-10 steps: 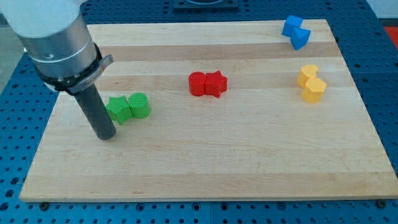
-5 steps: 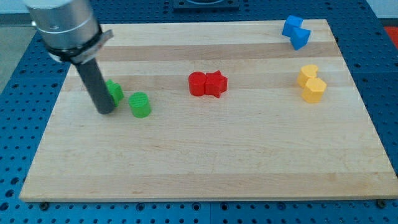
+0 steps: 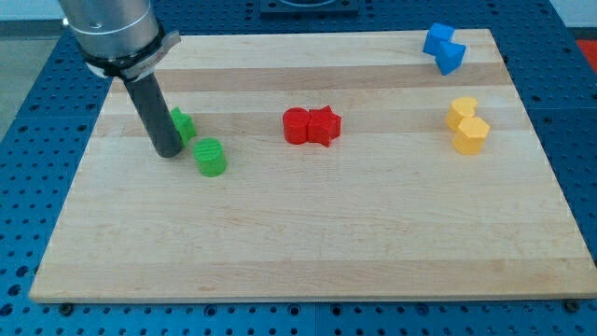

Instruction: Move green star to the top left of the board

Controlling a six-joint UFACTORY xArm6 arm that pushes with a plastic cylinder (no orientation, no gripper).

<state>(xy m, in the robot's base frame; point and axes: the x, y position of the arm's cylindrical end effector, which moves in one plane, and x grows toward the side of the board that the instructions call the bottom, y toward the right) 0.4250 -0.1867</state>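
Note:
The green star [image 3: 183, 125] lies on the left part of the wooden board [image 3: 308, 252], partly hidden behind my rod. My tip [image 3: 169, 152] rests on the board just to the view's lower left of the star, touching or nearly touching it. A green cylinder [image 3: 210, 157] stands apart, a little to the view's lower right of the star and to the right of my tip.
A red cylinder [image 3: 297, 125] and red star [image 3: 325, 125] sit together at the board's middle. Two blue blocks [image 3: 444, 48] lie at the top right. Two yellow blocks [image 3: 466, 125] lie at the right.
My tip has moved up and to the right. The green star has been pushed up and away from the green cylinder, which has stayed almost in place.

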